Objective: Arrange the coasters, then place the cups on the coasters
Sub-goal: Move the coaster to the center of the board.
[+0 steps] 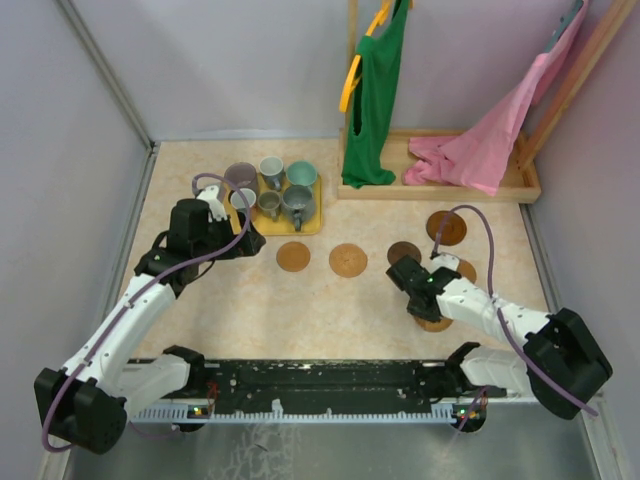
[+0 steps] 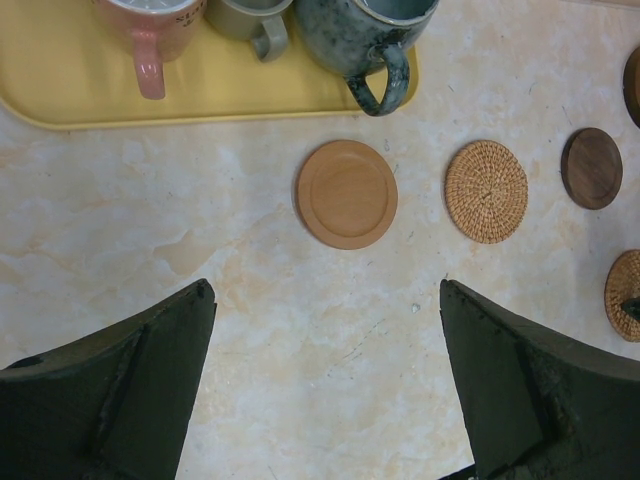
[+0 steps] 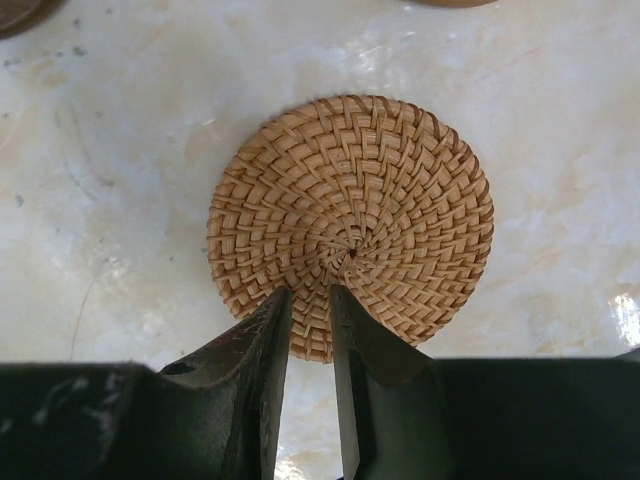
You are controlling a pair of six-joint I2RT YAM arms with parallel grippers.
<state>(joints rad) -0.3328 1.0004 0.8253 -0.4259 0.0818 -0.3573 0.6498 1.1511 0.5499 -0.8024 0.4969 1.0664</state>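
While the left hand (image 2: 325,287) hangs over bare counter (image 2: 300,380) with its fingers spread wide and nothing between them, the right hand (image 3: 310,300) shows its two fingers almost together. Only a slit is left between them, and their tips sit over the near rim of a woven coaster (image 3: 350,210). Whether they pinch the weave or only sit above it cannot be told.

That coaster is a round, straw-coloured disc of tight herringbone weave spiralling from its centre. It lies flat on the pale marbled counter, at the right side. Beyond it a tan coaster (image 1: 466,268) peeps from behind the right arm (image 1: 490,310), and farther back lies a reddish-brown coaster (image 1: 446,228).

To the left runs a row of three, each apart from the next:
- a dark coaster (image 2: 592,168), smooth and deep brown
- a second woven coaster (image 2: 486,190)
- a smooth wooden coaster (image 2: 346,193), light brown with a raised rim

Farther still, the cups (image 1: 296,205) stand crowded on a yellow tray (image 2: 60,85), none on a coaster. Nearest are a glazed grey-blue mug (image 2: 365,35), a dull grey mug (image 2: 250,20) and a pink mug (image 2: 150,35). The pink mug has dark lettering near its lip, too cut off to read. Behind them stand a teal cup (image 1: 301,174), a pale grey cup (image 1: 271,166) and a purplish cup (image 1: 240,176).
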